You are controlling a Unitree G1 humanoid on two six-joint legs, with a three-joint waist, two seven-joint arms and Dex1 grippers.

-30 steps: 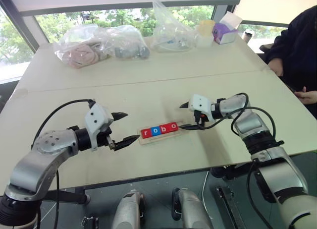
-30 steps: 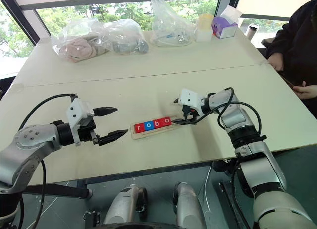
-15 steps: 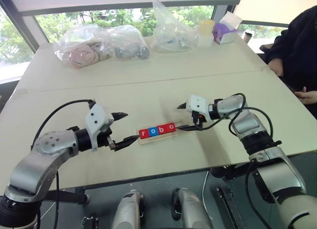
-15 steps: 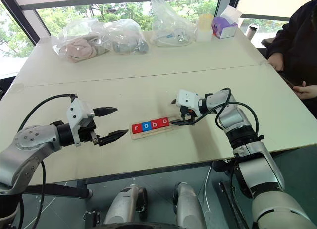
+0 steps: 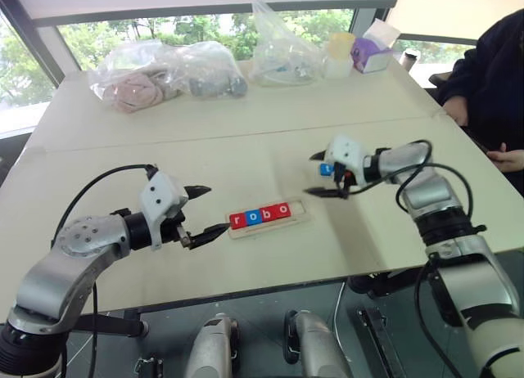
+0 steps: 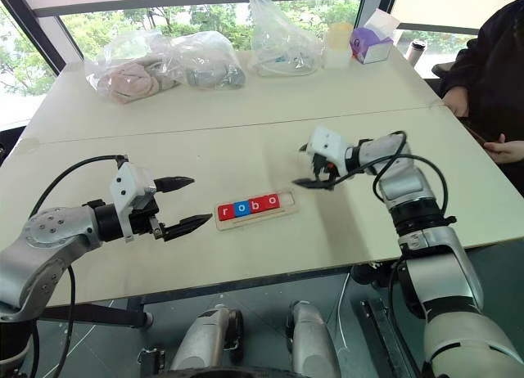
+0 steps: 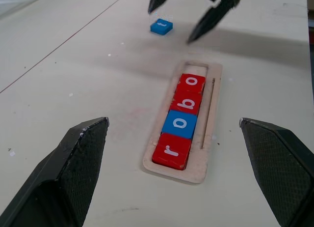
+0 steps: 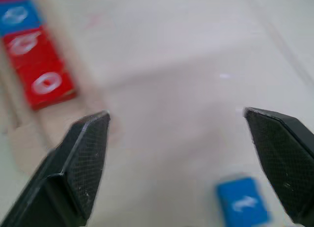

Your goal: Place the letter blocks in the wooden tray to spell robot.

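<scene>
- Right gripper (image 5: 322,175): jaws stood wide apart, empty, raised above the table (image 5: 246,128) at about 2 o'clock from the wooden tray (image 5: 268,218).
- Left gripper (image 5: 206,209): jaws spread wide, empty, at 9 o'clock of the tray, pointing toward it.
- Loose blue block (image 7: 161,26): small flat square, white letter t, flat on the table just beyond the right gripper's fingertips, apart from the tray.
- Wooden tray: long, pale, shallow slot; held four tiles (image 7: 179,121) reading r, o, b, o — red, blue, red, red; end space by the right gripper was bare.
</scene>
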